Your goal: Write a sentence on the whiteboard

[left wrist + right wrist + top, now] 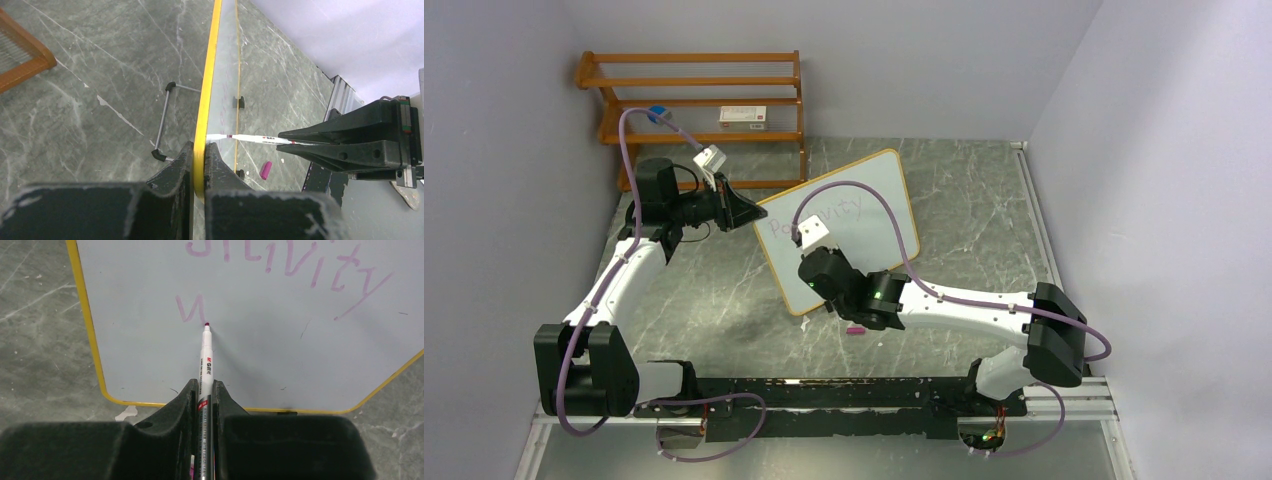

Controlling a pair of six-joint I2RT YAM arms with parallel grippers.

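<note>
Along the whiteboard's (882,190) left edge my left gripper (200,150) clamped the frame; facing the board, my right gripper (204,390) gripped the marker (205,355), tip on the sentence's (280,260) half-made "w" under "Positivity". I judged word two barely begun; next needed steady strokes rightward.

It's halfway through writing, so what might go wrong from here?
The left claw pinches only one thin edge of the whiteboard, so pen pressure might twist or tip it. The marker sits in a narrow grip in the right claw; it may slip and spoil the half-drawn letter. The loose cap on the table might get knocked away.
</note>
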